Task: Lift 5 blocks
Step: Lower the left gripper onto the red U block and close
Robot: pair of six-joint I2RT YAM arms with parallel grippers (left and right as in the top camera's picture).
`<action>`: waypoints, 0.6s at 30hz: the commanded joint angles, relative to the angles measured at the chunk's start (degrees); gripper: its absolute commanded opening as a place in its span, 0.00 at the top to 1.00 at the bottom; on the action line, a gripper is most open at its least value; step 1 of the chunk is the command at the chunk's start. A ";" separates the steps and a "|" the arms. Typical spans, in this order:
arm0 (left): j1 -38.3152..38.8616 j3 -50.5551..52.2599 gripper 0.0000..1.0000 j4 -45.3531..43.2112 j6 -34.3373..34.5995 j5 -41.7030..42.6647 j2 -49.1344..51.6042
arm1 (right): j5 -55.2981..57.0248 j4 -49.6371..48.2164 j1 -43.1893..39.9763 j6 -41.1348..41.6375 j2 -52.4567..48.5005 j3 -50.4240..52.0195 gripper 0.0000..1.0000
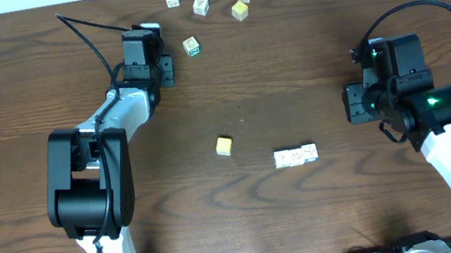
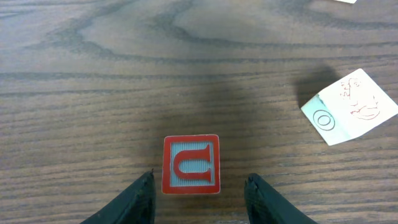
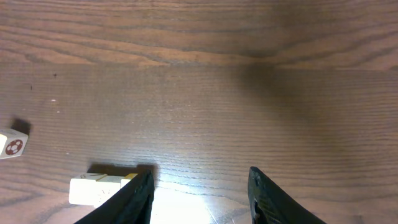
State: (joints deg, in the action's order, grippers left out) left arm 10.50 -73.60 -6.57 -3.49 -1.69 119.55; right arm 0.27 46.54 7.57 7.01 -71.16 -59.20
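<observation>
The red-bordered block point(image 2: 191, 165) is seen lying flat on the table point(image 1: 306, 56), its sides square to the left gripper point(image 2: 200, 180). As it is a cube, no long axis can be given. The printed U is turned so that its open end faces right. The block is framed between the fingertips point(image 2: 144, 186), reaching a little ahead of them, with a strip of bare wood on either side. The jaws stand apart and nothing is gripped.

Ahead and to the right of the left gripper, a whitish block marked O point(image 2: 348, 109) is set askew, with bare wood between it and the red one. Well apart from the left gripper, toward the arm bases, a yellow-orange block point(image 1: 224, 146) and three whitish blocks point(image 1: 296, 156) lying side by side are seen. Far to its right, the right gripper point(image 3: 200, 186) is spread over bare wood, empty.
</observation>
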 commanded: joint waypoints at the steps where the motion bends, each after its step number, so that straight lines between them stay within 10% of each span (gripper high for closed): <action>1: -0.31 -1.38 0.53 -0.87 -0.35 -0.48 0.57 | 0.76 -0.07 -0.79 0.02 -0.22 -1.05 0.54; 18: -0.31 -1.38 0.43 -3.98 -0.33 -0.48 3.85 | 0.76 -0.07 -0.79 0.02 -0.22 -1.05 0.54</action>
State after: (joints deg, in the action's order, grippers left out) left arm 10.50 -73.65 -9.87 -3.36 -1.72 121.58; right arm 0.47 46.54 7.57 7.01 -71.16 -59.20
